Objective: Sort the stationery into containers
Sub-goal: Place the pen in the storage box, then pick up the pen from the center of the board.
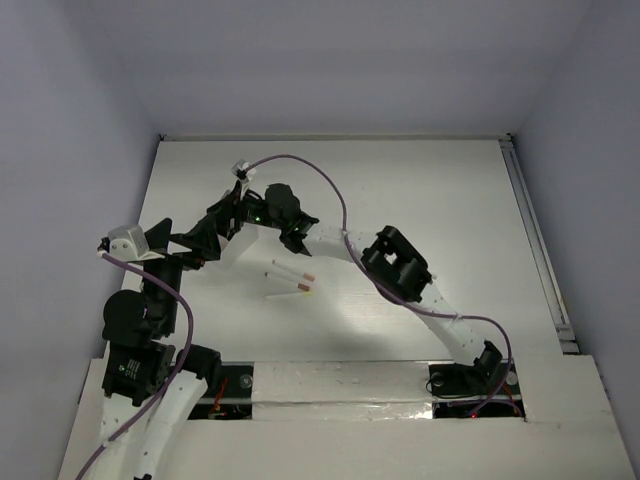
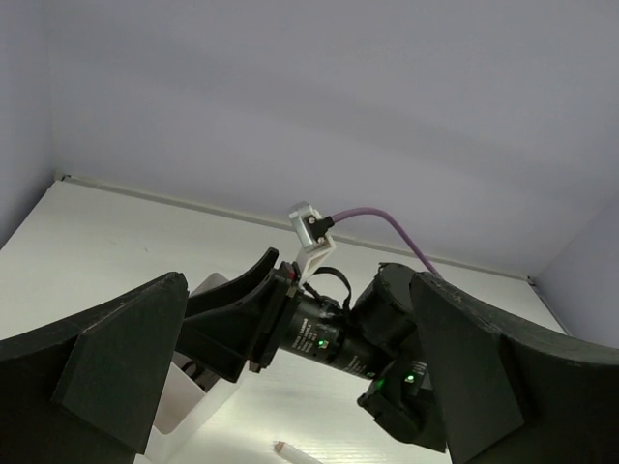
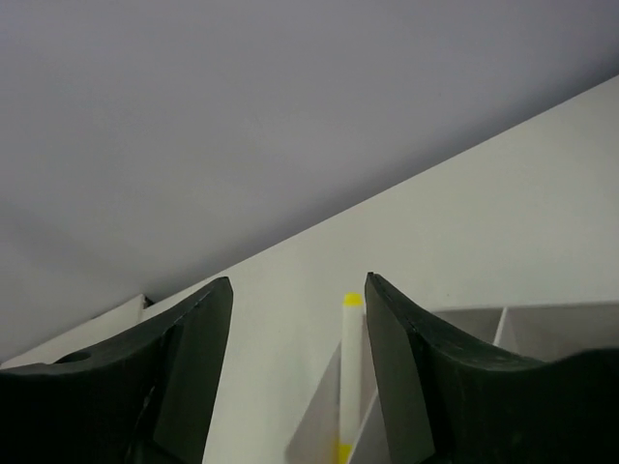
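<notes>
The white translucent box (image 1: pixel 240 249) lies left of centre, mostly hidden under both grippers. My right gripper (image 1: pixel 229 216) hovers over it, open. In the right wrist view, a white stick with yellow tips (image 3: pixel 347 377) stands between the open fingers (image 3: pixel 298 290), leaning on the box's wall (image 3: pixel 542 324). My left gripper (image 1: pixel 196 240) is open and empty beside the box (image 2: pixel 179 401). Two white sticks with pink tips (image 1: pixel 292 271) (image 1: pixel 289 291) lie on the table right of the box. One stick's tip (image 2: pixel 289 451) shows in the left wrist view. Scissors, eraser and block are hidden.
The right arm (image 1: pixel 400 270) stretches diagonally from the near right across the table. Its wrist (image 2: pixel 329 333) fills the space between my left fingers. A white camera cube with a purple cable (image 1: pixel 128 240) sits on the left wrist. A metal rail (image 1: pixel 535 240) runs along the right edge.
</notes>
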You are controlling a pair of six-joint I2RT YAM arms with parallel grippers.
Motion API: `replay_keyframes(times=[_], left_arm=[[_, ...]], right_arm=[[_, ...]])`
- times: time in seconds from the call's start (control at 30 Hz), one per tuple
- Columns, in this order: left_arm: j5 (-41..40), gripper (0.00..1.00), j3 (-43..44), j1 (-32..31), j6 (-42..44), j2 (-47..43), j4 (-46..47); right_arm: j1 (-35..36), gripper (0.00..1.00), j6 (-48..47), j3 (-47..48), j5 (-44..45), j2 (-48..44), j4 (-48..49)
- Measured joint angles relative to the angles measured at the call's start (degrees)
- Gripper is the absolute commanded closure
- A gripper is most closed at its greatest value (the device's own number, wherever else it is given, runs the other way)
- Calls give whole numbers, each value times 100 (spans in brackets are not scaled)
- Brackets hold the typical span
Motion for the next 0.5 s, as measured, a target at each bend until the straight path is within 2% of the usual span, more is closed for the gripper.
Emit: replay_keyframes(times=[0.03,0.1,0.23,0.33,0.4,0.43,0.47,0.5], left_arm=[[0,1,0,2,0,0,0],[2,1,0,9,0,0,0],[2,1,-7,9,0,0,0],[4,1,-7,9,0,0,0],[11,1,-9,9,0,0,0],[17,1,-9,9,0,0,0],[33,1,-11,9,0,0,-2],[50,1,-11,9,0,2,0]], right_arm=[[13,30,-26,-129,-2,-140,-61],[17,1,-70,-404,-22,-472,-162],[48,0,-365,-1123,-39,-1421,-549],[48,0,-610,-2120,90,-2413,-754],[31,14,-780,-2839,179,-3077,-914],[0,27,-848,-3141,203,-3355,-994],[-11,51,-905,-3410,212,-3580,-1058],[-44,55,-955,-3661,251,-3762,-1117]])
